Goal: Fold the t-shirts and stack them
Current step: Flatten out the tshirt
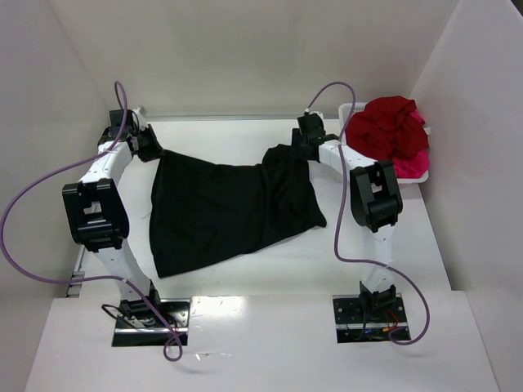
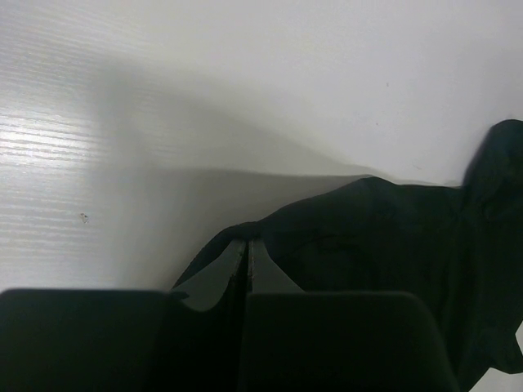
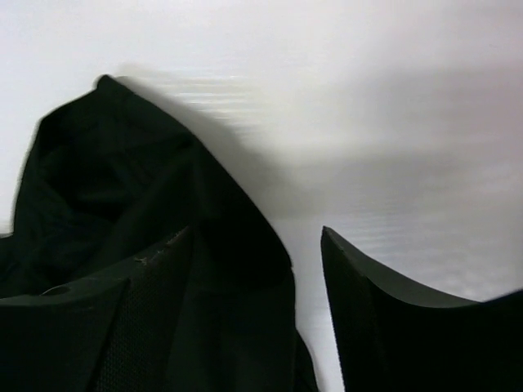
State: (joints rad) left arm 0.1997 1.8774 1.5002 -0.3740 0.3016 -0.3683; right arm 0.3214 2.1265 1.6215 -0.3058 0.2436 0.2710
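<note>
Left gripper (image 2: pixel 247 242) jaws clamp the black t-shirt (image 1: pixel 221 208); right gripper (image 3: pixel 256 233) jaws apart, cloth against one. Right of them, red t-shirts (image 1: pixel 388 126) fill a basket (image 1: pixel 346 109).

Overhead rear view plus two close wrist views, black t-shirt (image 1: pixel 221 212) common.

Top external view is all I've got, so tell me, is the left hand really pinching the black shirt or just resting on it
Observer: Pinching. The left wrist view shows the left hand shut, fingers pressed together, with the black t-shirt caught by its edge at their tips.
Operator: And the other side?
Observer: The right wrist view shows the right hand open, cloth bunched against one finger, bare table beside the other.
</note>
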